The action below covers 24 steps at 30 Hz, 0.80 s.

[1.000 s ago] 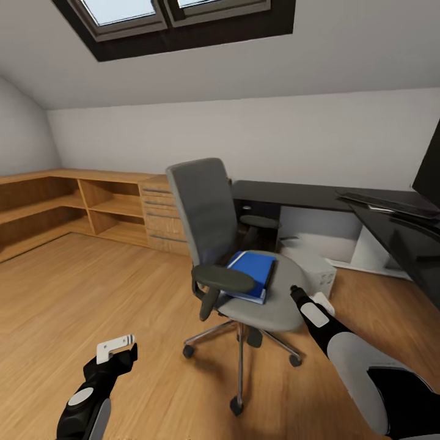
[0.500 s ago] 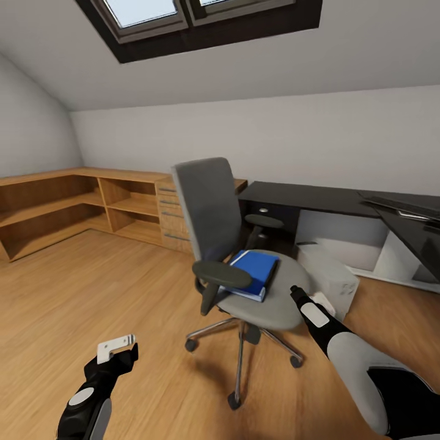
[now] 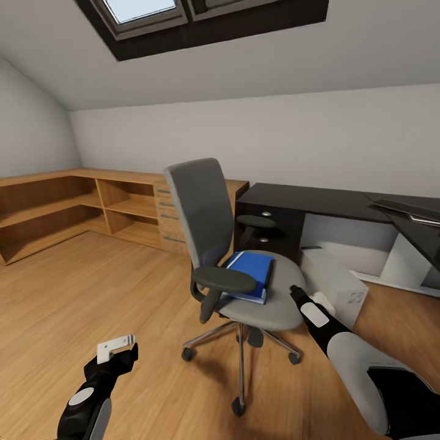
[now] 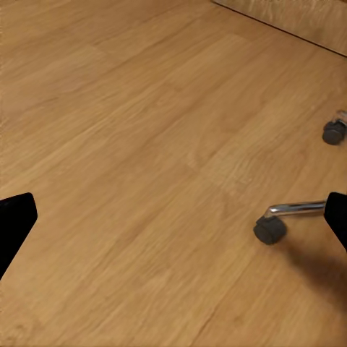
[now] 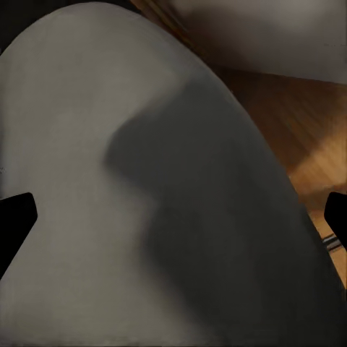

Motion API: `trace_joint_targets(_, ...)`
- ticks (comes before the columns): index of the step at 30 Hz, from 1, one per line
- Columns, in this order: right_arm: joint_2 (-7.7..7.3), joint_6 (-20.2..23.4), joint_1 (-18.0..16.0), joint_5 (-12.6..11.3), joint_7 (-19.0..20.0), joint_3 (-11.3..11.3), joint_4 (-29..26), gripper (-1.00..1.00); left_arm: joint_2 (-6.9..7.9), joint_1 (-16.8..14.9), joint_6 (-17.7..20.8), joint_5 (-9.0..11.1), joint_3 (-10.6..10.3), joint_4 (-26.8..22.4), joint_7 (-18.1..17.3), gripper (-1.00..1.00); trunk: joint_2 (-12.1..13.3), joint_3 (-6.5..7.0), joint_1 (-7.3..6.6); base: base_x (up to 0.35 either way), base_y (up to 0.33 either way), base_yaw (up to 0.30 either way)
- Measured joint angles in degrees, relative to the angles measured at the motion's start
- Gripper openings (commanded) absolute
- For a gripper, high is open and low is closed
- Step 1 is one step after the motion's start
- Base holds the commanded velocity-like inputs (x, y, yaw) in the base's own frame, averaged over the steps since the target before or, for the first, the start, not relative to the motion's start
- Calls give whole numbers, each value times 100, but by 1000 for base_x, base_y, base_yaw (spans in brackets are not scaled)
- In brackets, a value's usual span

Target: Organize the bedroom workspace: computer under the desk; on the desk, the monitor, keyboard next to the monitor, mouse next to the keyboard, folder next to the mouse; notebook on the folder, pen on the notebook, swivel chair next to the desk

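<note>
Now R arm [image 3: 318, 318] reaches to swivel chair [image 3: 244, 269] seat, fingers [image 5: 16, 217] apart.

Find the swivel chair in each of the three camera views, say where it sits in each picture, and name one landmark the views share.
Head view: swivel chair at centre, blue folder on its seat.
Left wrist view: one chrome leg and caster at the right edge, a second caster beyond.
Right wrist view: grey seat across most of the frame.
Shared landmark: the wooden floor.
</note>
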Motion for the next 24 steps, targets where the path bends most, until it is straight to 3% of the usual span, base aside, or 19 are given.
trace_joint_targets(19,1,-19,0,12,-5,-3,2,100,0,1,0,3,1,8,1,100,0,103,0,1,0,189)
trace_joint_targets(24,-2,-21,-2,48,-19,-9,1,100,-7,1,-2,-4,-5,7,1,100,-1,127,-3,193,0,195)
